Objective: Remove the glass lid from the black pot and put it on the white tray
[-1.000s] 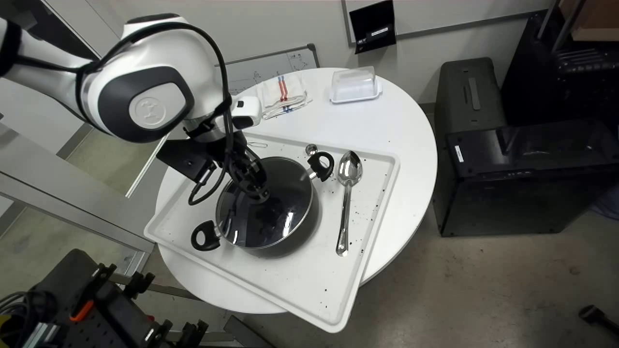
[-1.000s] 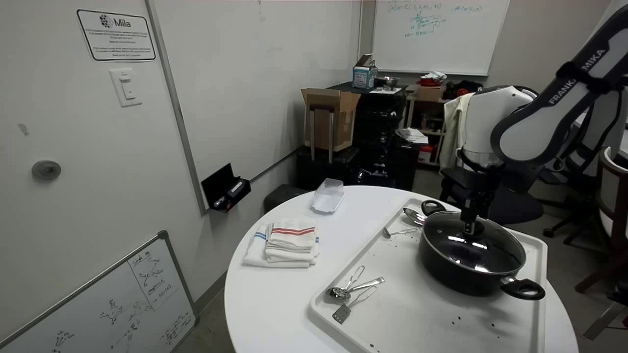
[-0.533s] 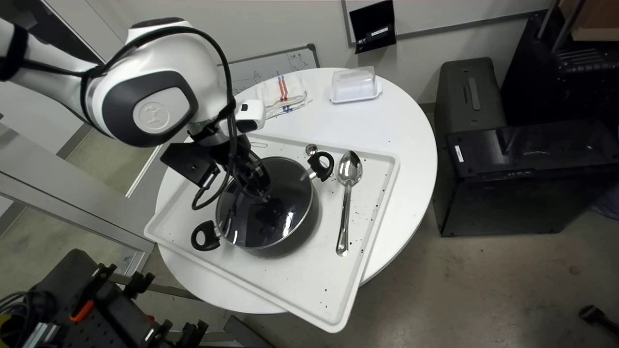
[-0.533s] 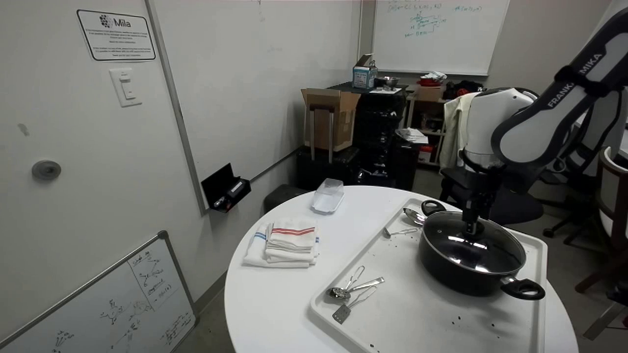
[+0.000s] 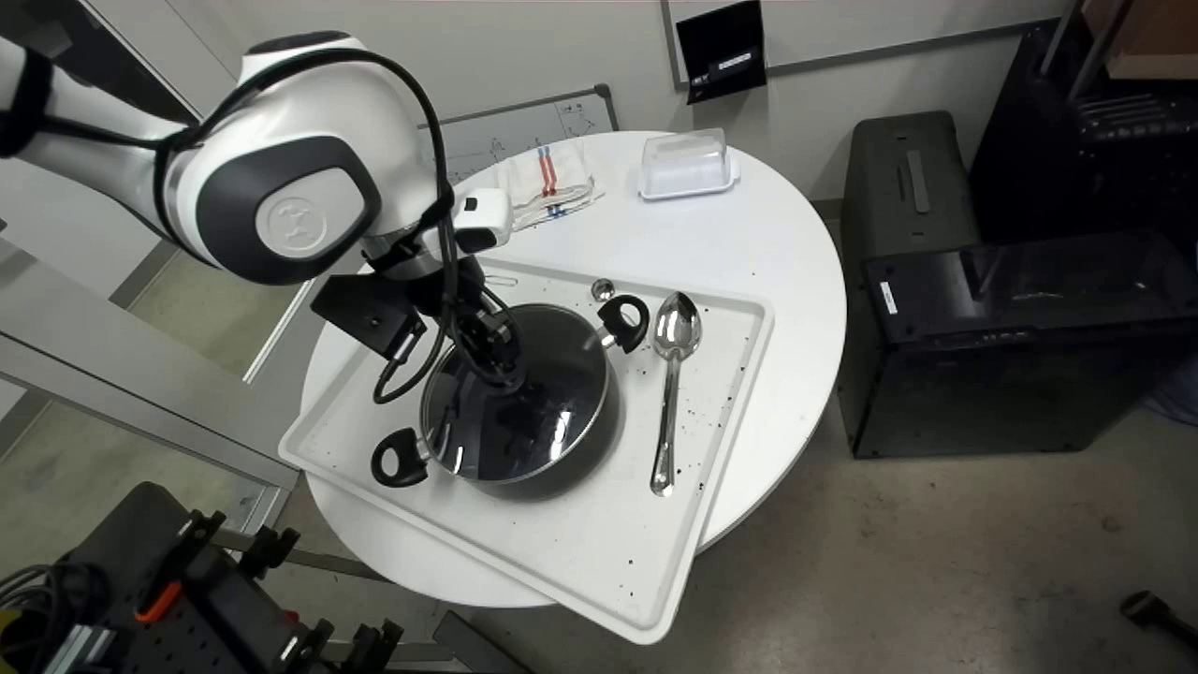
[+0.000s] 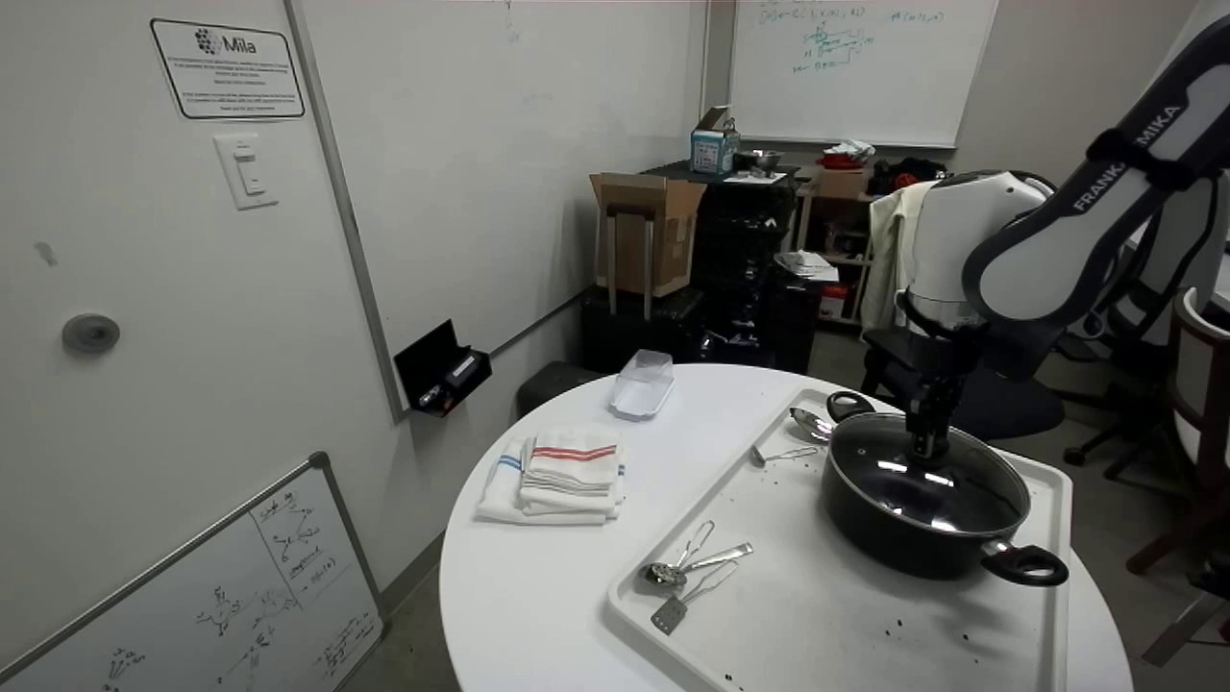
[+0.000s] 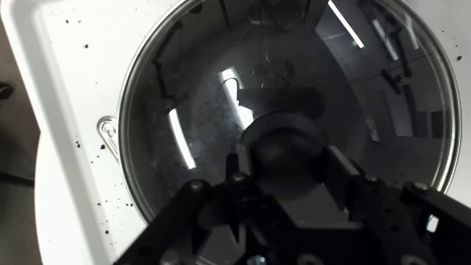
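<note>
The glass lid (image 7: 206, 99) lies on the black pot (image 6: 870, 529), its rim seated around the pot's top. The pot stands on the white tray (image 5: 580, 552), with its two loop handles pointing to opposite sides. From above, my gripper (image 6: 928, 447) reaches down to the lid's middle. In the wrist view its two pads (image 7: 340, 165) press on either side of the dark knob (image 7: 285, 154), so the jaws are shut on the lid by this knob. The arm partly covers the knob in both exterior views.
On the tray lie a large spoon (image 5: 670, 393), a small ladle (image 6: 783, 455) and several small utensils (image 6: 687, 581). Folded towels (image 6: 572, 476) and a clear-covered white dish (image 5: 688, 168) stand on the round white table (image 5: 777, 281). One tray corner overhangs the table's edge.
The jaws have closed from open onto the lid's knob. Before that the gripper shifted slightly across the lid. The pot and lid have been nudged very slightly.
</note>
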Controlling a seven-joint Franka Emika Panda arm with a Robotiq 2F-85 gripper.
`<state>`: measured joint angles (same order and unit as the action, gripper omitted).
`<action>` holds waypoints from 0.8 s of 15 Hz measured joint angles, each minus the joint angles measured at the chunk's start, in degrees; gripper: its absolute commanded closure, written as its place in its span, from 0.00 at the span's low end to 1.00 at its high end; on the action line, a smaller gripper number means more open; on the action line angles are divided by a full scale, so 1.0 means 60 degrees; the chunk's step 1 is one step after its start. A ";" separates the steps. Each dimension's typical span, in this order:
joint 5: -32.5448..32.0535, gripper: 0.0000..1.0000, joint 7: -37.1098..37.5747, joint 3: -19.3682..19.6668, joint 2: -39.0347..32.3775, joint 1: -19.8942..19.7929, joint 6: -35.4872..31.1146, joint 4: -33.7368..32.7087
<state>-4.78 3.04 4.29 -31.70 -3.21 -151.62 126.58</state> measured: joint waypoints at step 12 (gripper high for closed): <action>-0.0001 0.75 -0.0396 0.0055 0.0694 -0.0031 -0.0225 0.0548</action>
<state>-4.78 0.66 4.61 -27.54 -3.39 -152.97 129.87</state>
